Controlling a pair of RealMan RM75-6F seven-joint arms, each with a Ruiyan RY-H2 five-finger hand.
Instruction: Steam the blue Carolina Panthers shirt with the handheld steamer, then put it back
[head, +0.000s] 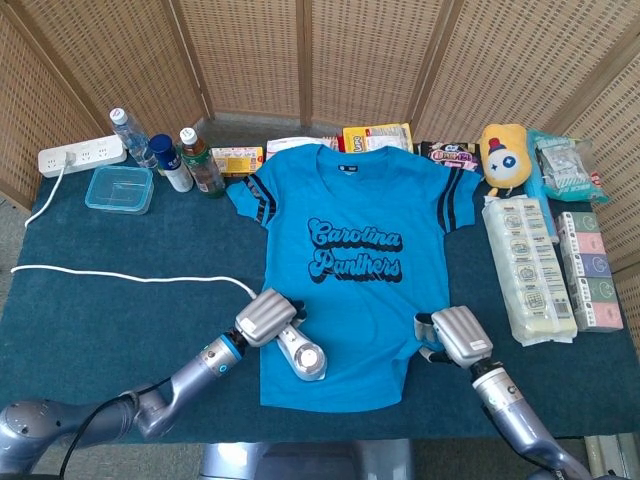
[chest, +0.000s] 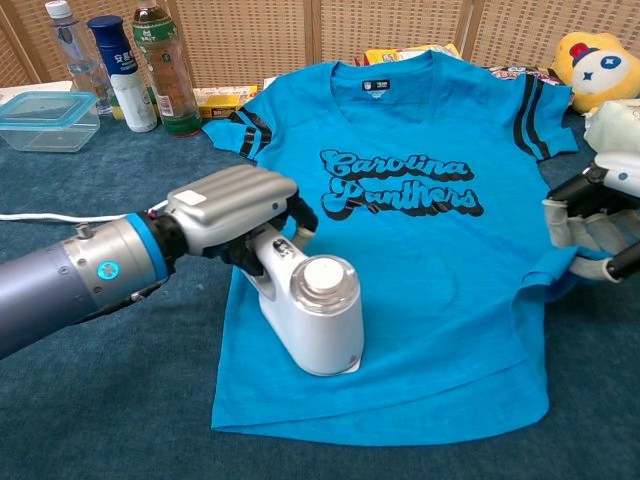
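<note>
The blue Carolina Panthers shirt (head: 350, 250) (chest: 430, 260) lies flat on the dark green table, collar away from me. My left hand (head: 265, 317) (chest: 232, 205) grips the handle of the white handheld steamer (head: 303, 357) (chest: 312, 315), whose head rests on the shirt's lower left part. Its white cord (head: 120, 272) runs left across the table. My right hand (head: 455, 335) (chest: 590, 215) holds the shirt's lower right edge, where the fabric is bunched up; the fingers are curled on the cloth.
Bottles (head: 170, 155), a clear lidded box (head: 119, 189) and a power strip (head: 80, 156) stand at the back left. Snack packs line the back edge. A yellow plush toy (head: 503, 157) and boxed packs (head: 530, 265) fill the right side. Wicker screens stand behind the table.
</note>
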